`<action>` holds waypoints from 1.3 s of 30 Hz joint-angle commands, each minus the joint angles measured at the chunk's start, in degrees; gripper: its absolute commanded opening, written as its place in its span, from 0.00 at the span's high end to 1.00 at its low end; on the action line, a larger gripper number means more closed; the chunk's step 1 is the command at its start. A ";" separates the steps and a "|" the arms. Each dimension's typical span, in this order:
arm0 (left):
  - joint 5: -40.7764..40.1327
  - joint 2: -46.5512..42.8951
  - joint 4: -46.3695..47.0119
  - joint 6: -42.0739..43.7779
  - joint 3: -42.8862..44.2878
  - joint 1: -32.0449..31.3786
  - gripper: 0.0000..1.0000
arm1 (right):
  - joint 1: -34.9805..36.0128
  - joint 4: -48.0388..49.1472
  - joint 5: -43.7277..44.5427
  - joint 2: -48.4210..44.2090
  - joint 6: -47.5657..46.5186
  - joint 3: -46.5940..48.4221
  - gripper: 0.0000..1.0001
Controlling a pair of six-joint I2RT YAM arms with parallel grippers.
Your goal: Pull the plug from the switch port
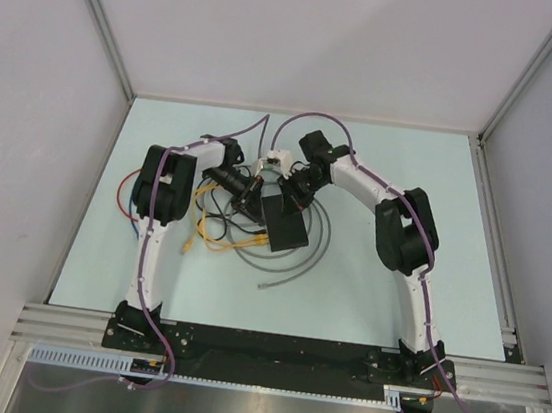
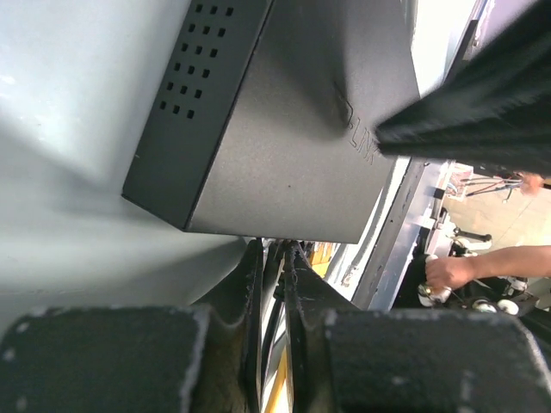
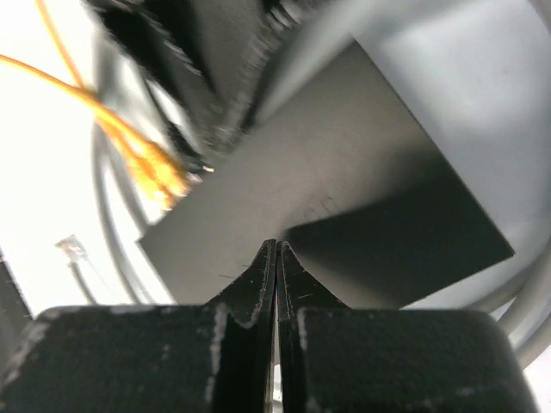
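Right wrist view is showing the right end effector, pressed together, touching the switch just beneath its tips; light, rigid and slick, it is probably wanting pinning on its lid.

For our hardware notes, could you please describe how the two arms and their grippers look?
The left arm and right arm have white links, bulky black joint housings and a mauve cable alongside. The left gripper and right gripper have black fingers with whitish scuffed edges.
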 commanded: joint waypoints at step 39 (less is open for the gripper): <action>-15.82 -5.71 -16.90 11.32 10.01 3.23 1.00 | 1.35 4.43 13.15 2.21 -1.26 -9.93 1.00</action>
